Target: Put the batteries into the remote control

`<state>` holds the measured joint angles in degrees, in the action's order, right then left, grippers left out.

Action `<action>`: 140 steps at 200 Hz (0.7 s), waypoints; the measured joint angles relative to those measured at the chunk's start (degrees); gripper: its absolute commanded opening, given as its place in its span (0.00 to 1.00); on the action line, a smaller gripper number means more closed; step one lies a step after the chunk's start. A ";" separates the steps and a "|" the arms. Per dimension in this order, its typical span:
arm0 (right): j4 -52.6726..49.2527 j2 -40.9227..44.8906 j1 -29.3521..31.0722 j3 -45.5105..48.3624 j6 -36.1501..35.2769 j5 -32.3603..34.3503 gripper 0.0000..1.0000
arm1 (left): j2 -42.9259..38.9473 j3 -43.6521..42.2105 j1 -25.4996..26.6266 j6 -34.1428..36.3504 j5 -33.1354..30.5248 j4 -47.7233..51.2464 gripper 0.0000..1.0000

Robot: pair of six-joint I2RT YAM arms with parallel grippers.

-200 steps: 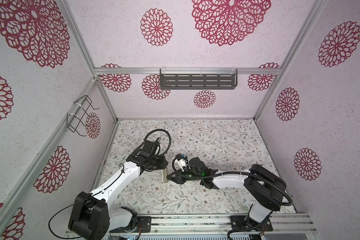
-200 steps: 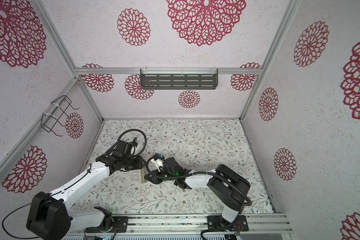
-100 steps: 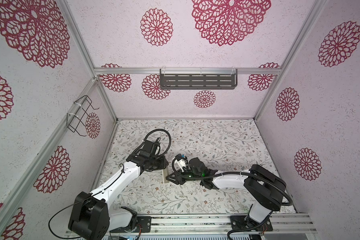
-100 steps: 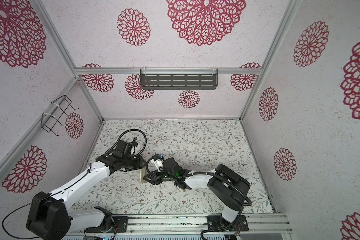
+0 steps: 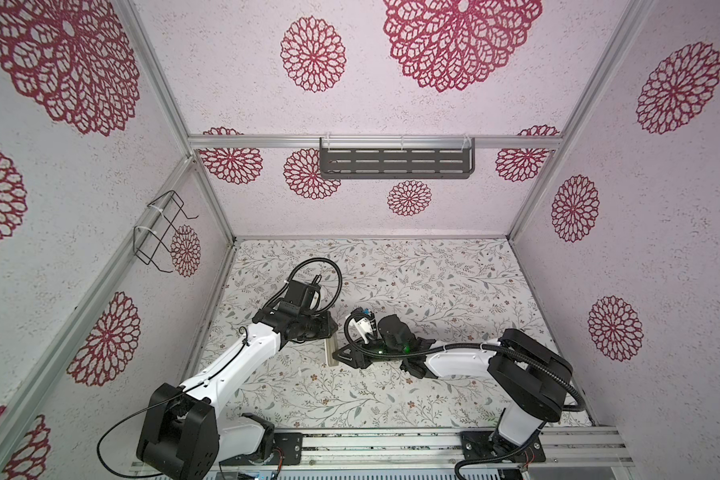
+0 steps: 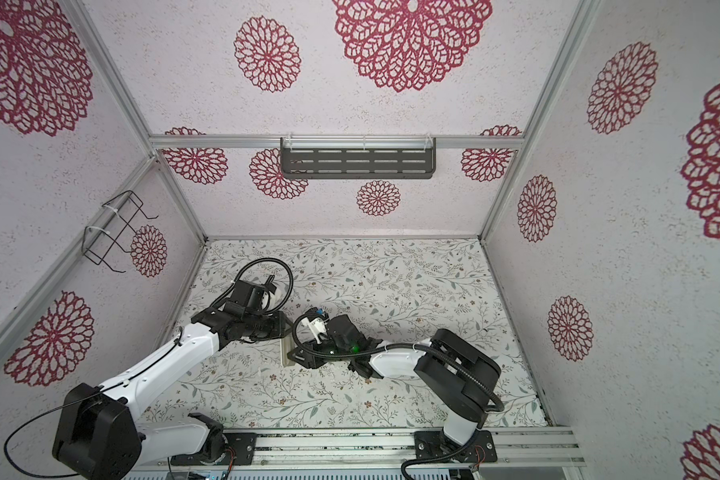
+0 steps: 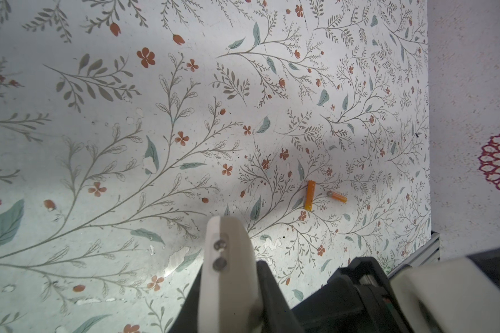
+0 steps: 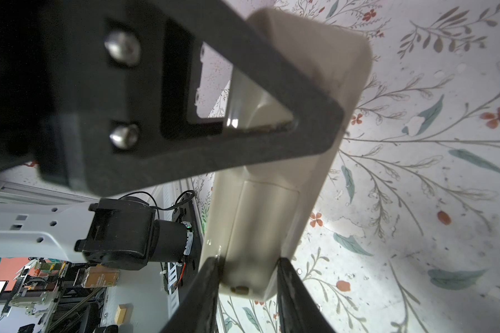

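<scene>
Left gripper (image 5: 329, 332) is clamped flat across the remote (image 8: 335, 57), one black triangular finger lying over its beige back, holding it between the two arms. Right gripper (image 8: 247, 262) straddles the cover end with a finger against each side; pinching or only touching, I can't tell. The cover (image 8: 260, 225) looks seated, its seam a thin line on the back, so I read this as opening the compartment. To do it well, the left should hold firm while the right presses on the cover's face and slides it along the remote's length. Squeezing the side walls would likely jam it in its rails. That shell is smooth matte plastic with rounded corners, slick under hard fingers, so expect some slip. The batteries (image 7: 310, 199) lie on the table (image 7: 127, 115), just beside each other and well apart from the remote: small glossy orange cylinders, likely to roll. The table's floral sheet is scuffed, its print flaking in patches.
</scene>
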<state>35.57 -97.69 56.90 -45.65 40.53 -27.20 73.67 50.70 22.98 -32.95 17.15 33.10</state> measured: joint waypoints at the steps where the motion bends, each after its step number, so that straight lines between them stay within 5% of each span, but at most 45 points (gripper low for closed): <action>1: 0.00 0.00 0.00 0.00 0.00 -0.02 0.36 | 0.00 0.00 0.00 0.00 0.02 0.00 0.00; 140: -0.72 -0.02 -0.13 -0.61 0.02 -0.13 0.32 | -0.15 -0.02 -0.55 0.11 -0.11 -0.68 0.00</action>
<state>34.85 -97.71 56.77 -46.26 40.56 -27.33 73.52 50.68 22.44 -32.84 17.04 32.42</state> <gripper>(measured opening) 0.320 0.244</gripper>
